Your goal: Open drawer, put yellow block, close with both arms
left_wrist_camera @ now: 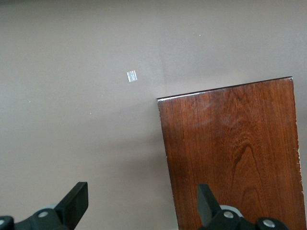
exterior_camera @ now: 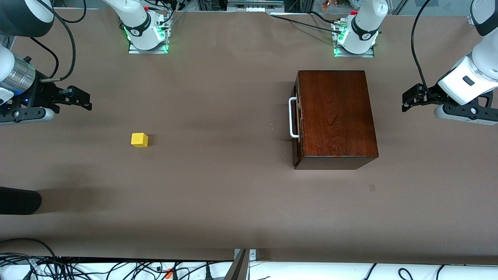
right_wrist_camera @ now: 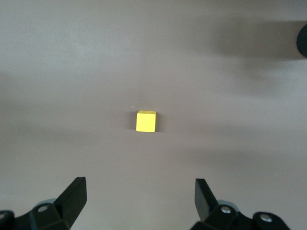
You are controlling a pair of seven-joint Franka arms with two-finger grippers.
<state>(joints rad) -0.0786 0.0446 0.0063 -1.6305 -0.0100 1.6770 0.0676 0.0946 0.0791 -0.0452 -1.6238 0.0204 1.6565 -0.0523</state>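
Note:
The dark reddish-brown wooden box (exterior_camera: pixel 336 116) stands toward the left arm's end of the table. Its drawer is shut, with the white bar handle (exterior_camera: pixel 292 118) facing the right arm's end. The yellow block (exterior_camera: pixel 139 140) lies on the table toward the right arm's end. My left gripper (exterior_camera: pixel 408 99) is open and empty, up in the air beside the box; the box top shows in the left wrist view (left_wrist_camera: pixel 235 153). My right gripper (exterior_camera: pixel 83 100) is open and empty, up in the air near the block, which shows in the right wrist view (right_wrist_camera: pixel 146 121).
A brown cloth covers the table (exterior_camera: pixel 218 194). A small tape mark (exterior_camera: pixel 372 188) lies nearer the front camera than the box. A black rounded object (exterior_camera: pixel 17 200) juts in at the right arm's end. Cables run along the front edge.

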